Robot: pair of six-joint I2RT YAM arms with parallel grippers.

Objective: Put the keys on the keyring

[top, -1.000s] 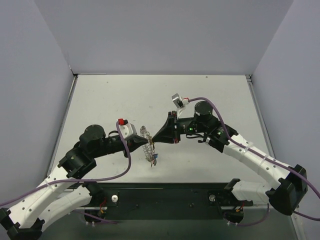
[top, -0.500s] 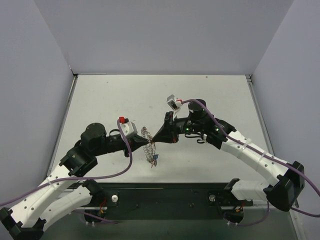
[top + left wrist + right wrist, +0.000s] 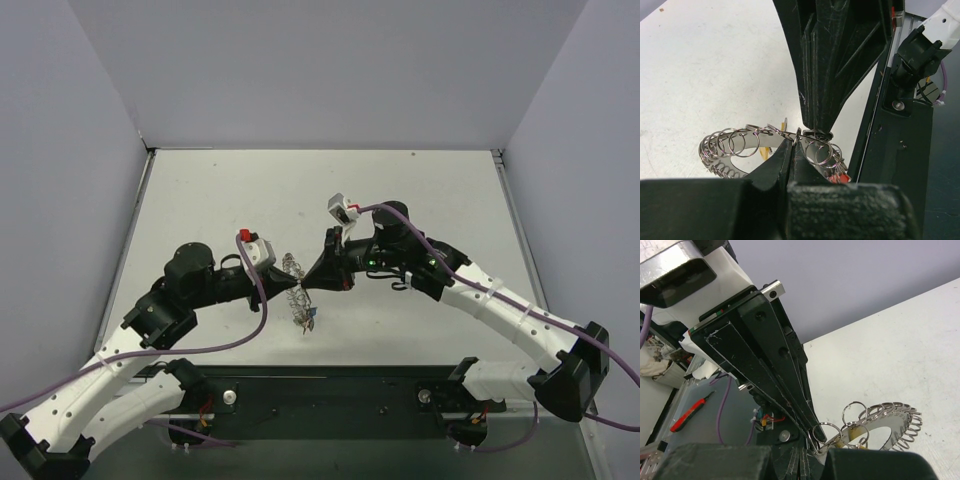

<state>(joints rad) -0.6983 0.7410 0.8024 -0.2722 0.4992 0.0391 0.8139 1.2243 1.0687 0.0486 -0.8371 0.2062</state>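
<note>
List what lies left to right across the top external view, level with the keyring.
Left arm's round joint → left wrist camera → keyring → right wrist camera → right arm's round joint.

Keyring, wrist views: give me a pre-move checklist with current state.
1. Is the left gripper shut on the keyring: ok.
2. Is the right gripper shut on a small loop at the ring's rim: ok.
3. Do the two sets of tips meet tip to tip, uncrossed: ok.
4. Are the keys in view, bunched by the tips: no.
5. Is any key threaded on the ring: cannot tell.
6. Is the ring lifted off the table: ok.
</note>
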